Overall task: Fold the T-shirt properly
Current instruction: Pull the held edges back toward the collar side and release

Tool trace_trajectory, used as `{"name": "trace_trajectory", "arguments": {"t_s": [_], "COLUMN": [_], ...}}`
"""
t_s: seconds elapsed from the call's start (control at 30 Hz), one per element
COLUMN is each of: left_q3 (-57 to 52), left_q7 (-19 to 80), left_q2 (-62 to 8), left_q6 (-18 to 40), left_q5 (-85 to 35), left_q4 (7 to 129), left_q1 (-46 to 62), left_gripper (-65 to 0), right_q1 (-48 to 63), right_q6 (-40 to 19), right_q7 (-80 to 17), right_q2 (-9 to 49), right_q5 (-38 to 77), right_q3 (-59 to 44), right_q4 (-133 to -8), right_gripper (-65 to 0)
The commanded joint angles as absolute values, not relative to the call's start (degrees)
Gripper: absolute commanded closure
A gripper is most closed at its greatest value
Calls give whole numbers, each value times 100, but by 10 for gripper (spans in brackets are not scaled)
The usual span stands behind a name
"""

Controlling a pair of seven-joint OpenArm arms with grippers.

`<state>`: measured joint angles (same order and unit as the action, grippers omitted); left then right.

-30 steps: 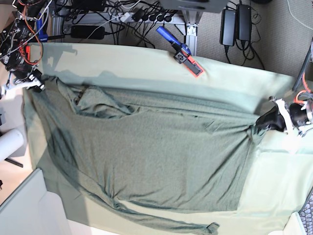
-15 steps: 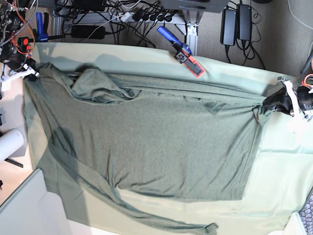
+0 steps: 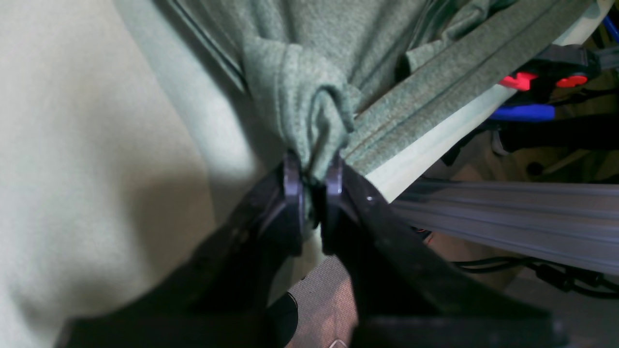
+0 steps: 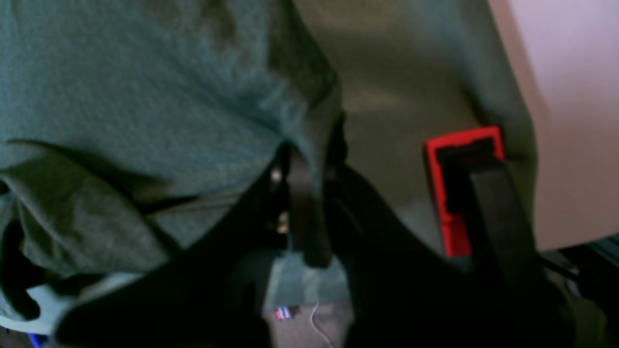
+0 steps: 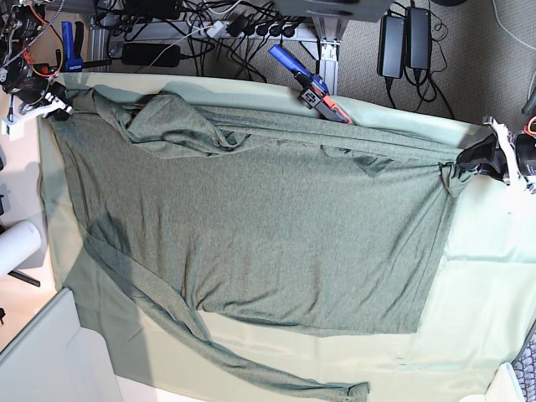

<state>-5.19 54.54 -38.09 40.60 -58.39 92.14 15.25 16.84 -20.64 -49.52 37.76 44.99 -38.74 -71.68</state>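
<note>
Base view: the dark heathered grey-green knit T-shirt (image 5: 260, 218) lies spread across the pale mint-green table sheet (image 5: 477, 310), stretched taut along its far edge between the two arms. Its body is mostly flat — a rumpled fold sits beside the corner held on this view's left, and a long sleeve trails along the near edge of the sheet, ending in a cuff. The right gripper (image 5: 57, 107) pinches the shirt's corner on this view's left; the left gripper (image 5: 469, 159) pinches the bunched corner opposite. A blue-handled clamp with red and black jaws (image 5: 310, 85) grips the sheet's far edge, touching the shirt's far hem. Beyond that edge, black cables, power bricks and a metal frame lie on grey carpet.

Left wrist view: the left gripper (image 3: 313, 176) has its black jaws closed tight on a gathered knot of the T-shirt (image 3: 309, 96), the hem running away in layered folds. Pale sheet (image 3: 72, 145) fills the side away from the hem; past the hem show a metal rail and a red and blue clamp.

Right wrist view: dim and blurred — the right gripper (image 4: 304, 164) is closed on a fold of the T-shirt (image 4: 121, 96). Beside it, a red-edged black clamp (image 4: 459, 183) holds the sheet's edge.
</note>
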Motion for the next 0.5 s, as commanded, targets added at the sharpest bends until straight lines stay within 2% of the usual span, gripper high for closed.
{"name": "trace_trajectory", "arguments": {"t_s": [0.0,0.37,0.4,0.47], "left_q3": [-613,-613,-613,-613], "left_q7": [5535,5531,5511,5435], "left_q2": [-4001,-4001,-4003,-4003], "left_q6": [4000,4000,4000,4000], "left_q5": [-5634,-5575,-5537,-5452], "left_q4": [9266,9266,9266,9266], "left_q1": [1481,1669,1688,1723], "left_gripper": [0,0,0,-89], "right_q1": [1673,1675,1673,1673], "right_q6": [-2040,-2040,-2040,-2040], "right_q7": [-4668,-4617,-4606,-4604], "right_q2": [4029,3994,3994,3994], "right_q5": [4180,4134,4110,4066], "right_q3": [-3990,-3990,-3990,-3990], "right_q4": [-7231,-7227,-7227,-7227], "right_gripper": [0,0,-30,-135]}}
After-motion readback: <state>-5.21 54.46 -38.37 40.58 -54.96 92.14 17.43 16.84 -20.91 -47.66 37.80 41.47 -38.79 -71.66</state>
